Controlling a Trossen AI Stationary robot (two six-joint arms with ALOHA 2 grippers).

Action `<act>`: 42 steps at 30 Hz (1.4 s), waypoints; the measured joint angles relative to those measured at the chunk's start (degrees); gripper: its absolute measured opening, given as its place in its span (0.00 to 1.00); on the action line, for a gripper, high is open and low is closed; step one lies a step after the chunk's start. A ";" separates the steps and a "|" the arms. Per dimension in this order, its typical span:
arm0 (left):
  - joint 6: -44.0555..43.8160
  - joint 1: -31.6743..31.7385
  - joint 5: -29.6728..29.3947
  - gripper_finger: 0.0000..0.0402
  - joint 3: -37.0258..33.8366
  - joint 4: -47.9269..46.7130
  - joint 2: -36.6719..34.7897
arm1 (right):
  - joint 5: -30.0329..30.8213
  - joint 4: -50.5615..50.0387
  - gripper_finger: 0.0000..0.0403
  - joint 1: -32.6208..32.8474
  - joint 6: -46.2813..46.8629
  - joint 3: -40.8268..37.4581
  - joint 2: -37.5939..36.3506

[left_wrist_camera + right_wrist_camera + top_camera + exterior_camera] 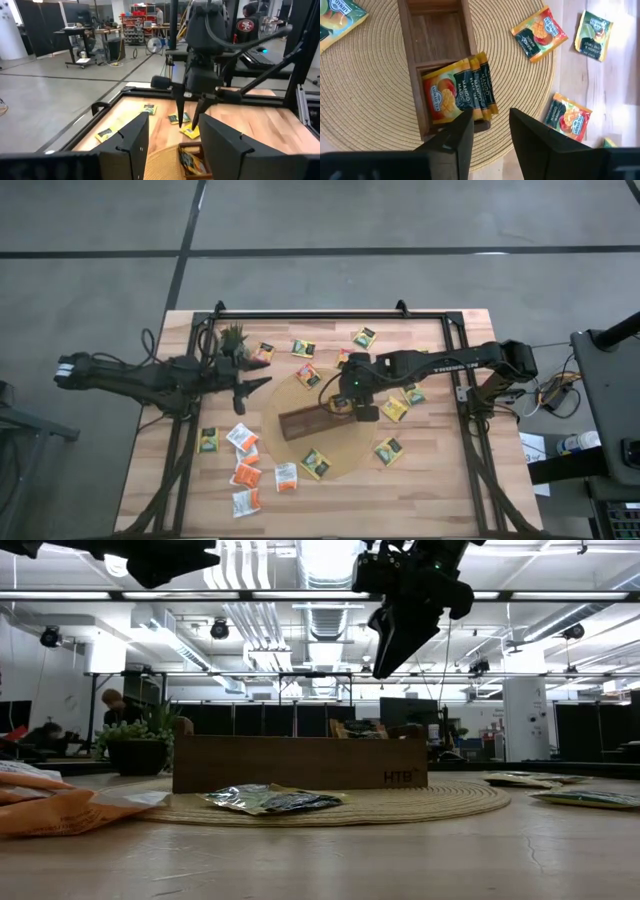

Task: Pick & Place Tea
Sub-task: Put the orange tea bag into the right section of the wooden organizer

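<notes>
- While the right gripper (487, 131) hangs above the end compartment of the wooden tray (434, 30), its fingers stand apart and grasp nothing; a stack of mango tea sachets (460, 92) already lies in that compartment.
- Judging by this, a drop-off looks just finished and the next pick is due.
- Next move calls for staying over the tray's end compartment, then closing on the sachets sticking out over its edge.
- Well clear of the tray, beside the potted plant (233, 340), the left gripper (243, 388) waits with fingers spread, empty.
</notes>
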 joint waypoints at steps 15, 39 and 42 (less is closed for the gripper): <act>-1.51 0.15 -12.16 0.42 -2.62 -4.20 0.16 | 1.07 1.39 0.26 -0.61 -2.56 0.00 0.00; -3.15 0.22 0.79 0.42 -7.39 -5.05 -9.70 | 0.85 2.30 0.18 -0.58 -2.30 -0.02 -0.84; -4.82 0.22 0.79 0.42 -8.80 -4.70 -12.46 | 0.85 2.41 0.19 -0.59 -2.34 -0.02 -0.90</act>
